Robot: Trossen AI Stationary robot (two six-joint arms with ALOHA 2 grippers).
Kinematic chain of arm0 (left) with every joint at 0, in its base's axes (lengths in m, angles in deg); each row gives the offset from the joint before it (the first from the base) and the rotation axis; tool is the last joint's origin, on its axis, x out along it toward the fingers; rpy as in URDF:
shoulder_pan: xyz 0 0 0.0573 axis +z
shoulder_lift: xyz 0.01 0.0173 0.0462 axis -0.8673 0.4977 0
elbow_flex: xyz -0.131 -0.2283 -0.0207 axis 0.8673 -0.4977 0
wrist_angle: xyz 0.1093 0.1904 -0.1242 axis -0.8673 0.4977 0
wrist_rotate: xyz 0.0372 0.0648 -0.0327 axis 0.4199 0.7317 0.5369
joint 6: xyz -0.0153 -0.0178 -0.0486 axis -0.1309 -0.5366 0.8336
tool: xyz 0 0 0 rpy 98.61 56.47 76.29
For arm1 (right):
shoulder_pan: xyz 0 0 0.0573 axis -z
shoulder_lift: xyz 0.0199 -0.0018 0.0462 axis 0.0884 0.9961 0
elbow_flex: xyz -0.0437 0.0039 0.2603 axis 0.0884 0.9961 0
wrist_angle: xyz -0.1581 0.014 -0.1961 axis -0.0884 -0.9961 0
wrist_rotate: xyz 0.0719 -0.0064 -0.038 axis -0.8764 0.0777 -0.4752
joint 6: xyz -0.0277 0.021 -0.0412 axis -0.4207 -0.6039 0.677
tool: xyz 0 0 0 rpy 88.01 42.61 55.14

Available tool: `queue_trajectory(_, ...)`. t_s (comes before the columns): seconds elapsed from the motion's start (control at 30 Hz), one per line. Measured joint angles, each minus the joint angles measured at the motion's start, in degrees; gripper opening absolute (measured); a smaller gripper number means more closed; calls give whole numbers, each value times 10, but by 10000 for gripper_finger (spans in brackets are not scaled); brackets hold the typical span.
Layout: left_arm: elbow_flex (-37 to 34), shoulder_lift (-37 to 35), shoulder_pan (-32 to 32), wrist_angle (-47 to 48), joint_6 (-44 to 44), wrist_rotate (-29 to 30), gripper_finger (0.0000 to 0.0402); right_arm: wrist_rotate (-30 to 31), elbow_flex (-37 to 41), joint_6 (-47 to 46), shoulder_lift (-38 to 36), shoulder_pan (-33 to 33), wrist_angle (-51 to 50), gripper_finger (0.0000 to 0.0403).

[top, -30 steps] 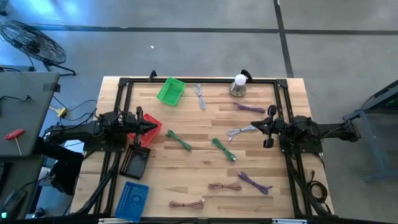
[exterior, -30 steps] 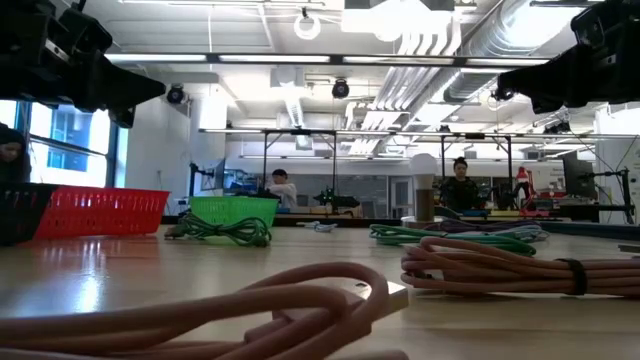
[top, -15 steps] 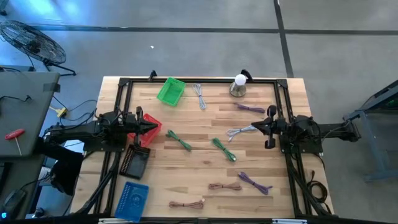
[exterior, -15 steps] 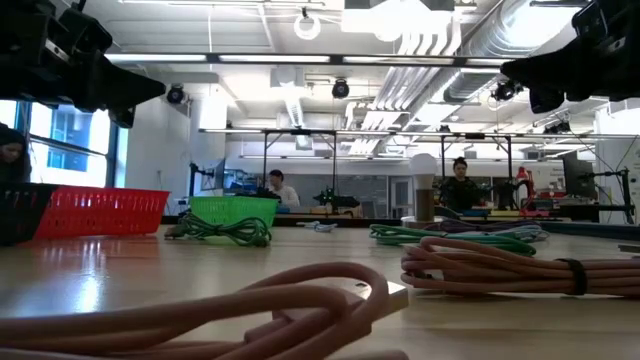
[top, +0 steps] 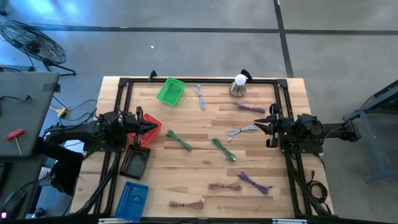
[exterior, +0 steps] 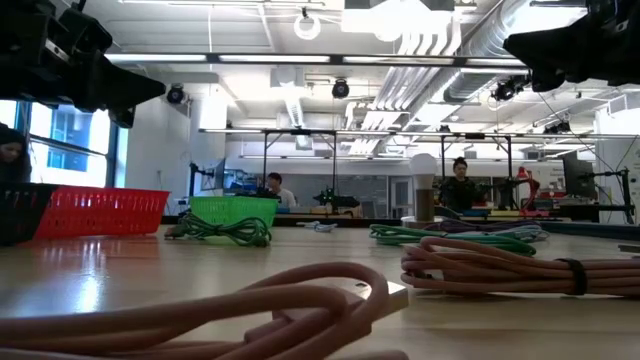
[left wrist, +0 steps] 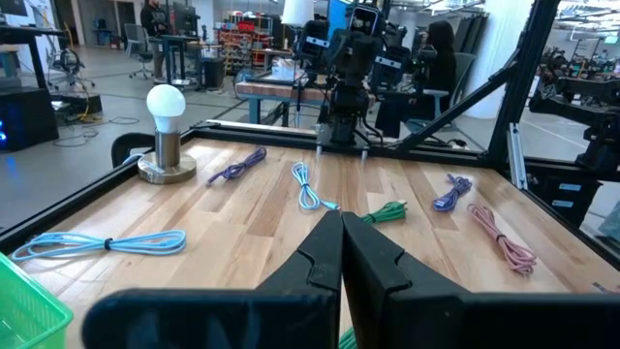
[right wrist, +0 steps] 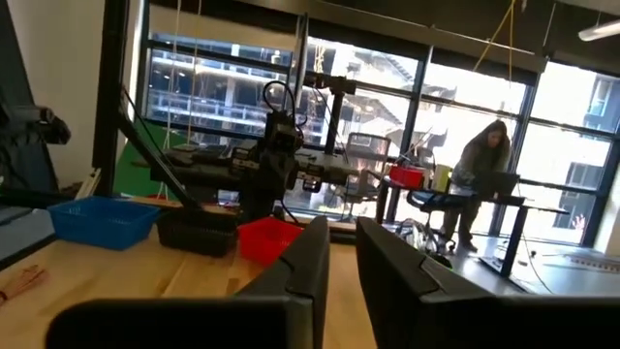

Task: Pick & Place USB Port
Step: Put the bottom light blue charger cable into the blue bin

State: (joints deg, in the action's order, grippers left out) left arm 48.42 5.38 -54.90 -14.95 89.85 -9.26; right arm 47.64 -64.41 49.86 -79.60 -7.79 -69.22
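Observation:
Several coiled cables lie flat on the wooden table: two green ones [top: 178, 140] [top: 224, 149], two purple ones [top: 250, 107] [top: 255, 182], two pink ones [top: 224, 186] [top: 186, 202] and two pale blue ones [top: 200, 95] [top: 241, 130]. My left gripper [top: 154, 127] [left wrist: 339, 242] hovers shut over the red basket [top: 148, 130]. My right gripper [top: 261, 127] [right wrist: 341, 242] hangs in the air just right of the pale blue cable near the right side, its fingers a narrow gap apart. Neither gripper holds anything.
A green basket [top: 170, 91] sits near the far edge, a black basket [top: 135, 162] and a blue basket [top: 132, 200] near the left front corner. A lamp with a white bulb [top: 238, 85] stands at the far edge. A black frame [top: 199, 79] borders the table.
My right gripper has risen and drawn back a little toward the table's right edge. The cables and baskets lie where they were.

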Motion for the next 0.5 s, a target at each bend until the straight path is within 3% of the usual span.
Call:
queue_trajectory(0.27, 0, 0, 0, 0, 22, -5, 0, -23, -2, 50, 0, 0, 58, 46)
queue_trajectory(0.5, 0, 0, 0, -1, 32, 12, 0, 74, -97, 42, 52, 0, -39, 43)
